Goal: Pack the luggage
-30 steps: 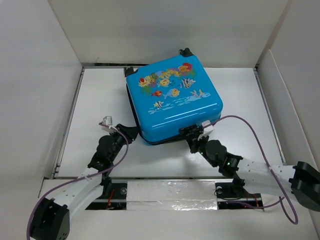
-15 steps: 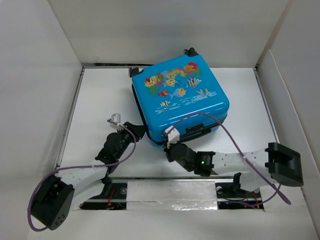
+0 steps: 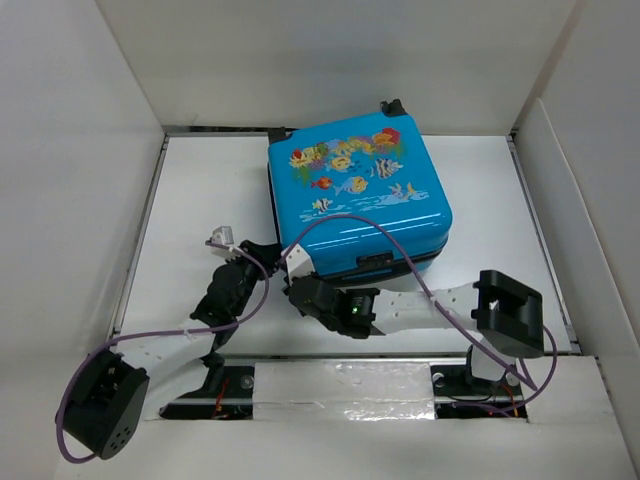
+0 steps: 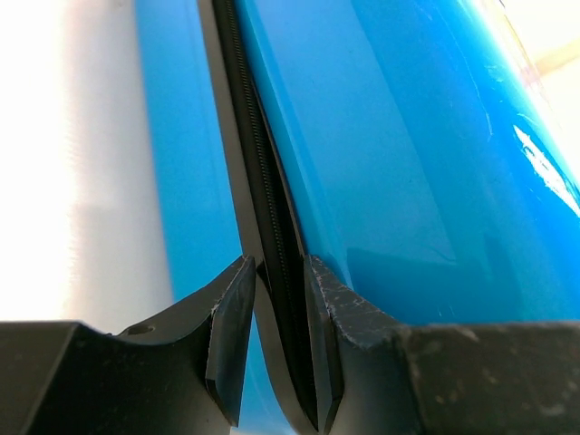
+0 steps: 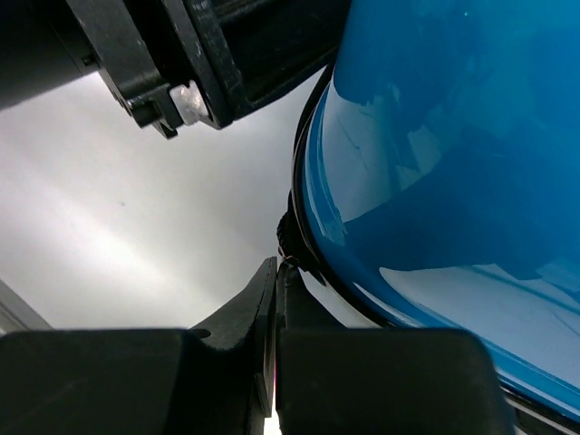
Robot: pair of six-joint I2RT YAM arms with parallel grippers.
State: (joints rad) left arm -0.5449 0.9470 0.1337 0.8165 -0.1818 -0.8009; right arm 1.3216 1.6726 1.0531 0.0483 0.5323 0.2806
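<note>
Top external: luggage [image 3: 360,195], white table [image 3: 200,200], walls [image 3: 330,60]

White table [image 3: 200,200], plain white walls [image 3: 330,60]

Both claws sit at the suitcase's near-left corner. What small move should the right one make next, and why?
Probably draw the right claw a touch around the luggage corner along the zipper seam. Its jaws are shut at that seam, seemingly on the pull, and the left claw pinches the seam.
</note>
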